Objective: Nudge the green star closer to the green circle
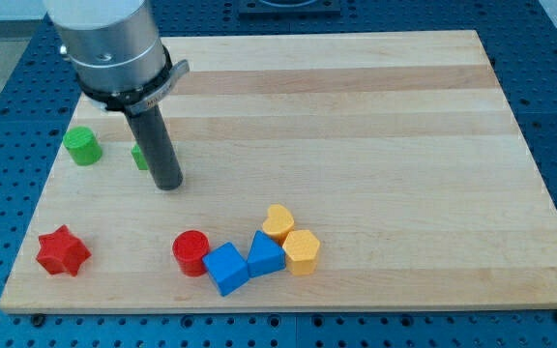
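My tip sits on the wooden board just right of the green star — most of the star is hidden behind the rod, only a green sliver shows, shape not really readable. No fingers on this rig, just a plain rod, so nothing to spread or pinch. Green circle is left of the star, near but apart, a visible gap between them. Judgement: tip looks placed to shove the star left, the closing push is not finished — contact with the star cannot be told. Well below the star: red star, red cylinder, two blue blocks, two yellow blocks, clustered, out of the way.
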{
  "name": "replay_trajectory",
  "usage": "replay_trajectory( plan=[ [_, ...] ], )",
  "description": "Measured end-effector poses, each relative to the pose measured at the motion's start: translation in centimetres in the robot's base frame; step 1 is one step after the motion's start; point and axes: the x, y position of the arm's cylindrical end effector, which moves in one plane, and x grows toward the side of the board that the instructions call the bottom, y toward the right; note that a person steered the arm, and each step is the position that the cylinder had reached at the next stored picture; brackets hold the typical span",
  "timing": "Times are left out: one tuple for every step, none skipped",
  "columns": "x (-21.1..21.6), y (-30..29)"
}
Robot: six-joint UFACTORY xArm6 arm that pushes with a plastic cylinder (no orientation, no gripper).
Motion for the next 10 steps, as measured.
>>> replay_trajectory(
  plan=[
    [-1.1,-0.7],
    [-1.4,-2.1],
    [-1.4,-3.6],
    [-1.4,-3.5],
    [-1.5,0.4],
    [-2.6,3.6],
    [-5.3,4.0],
    [-6.6,2.7],
    [-6.7,1.0],
    [-6.7,-0.5]
  ],
)
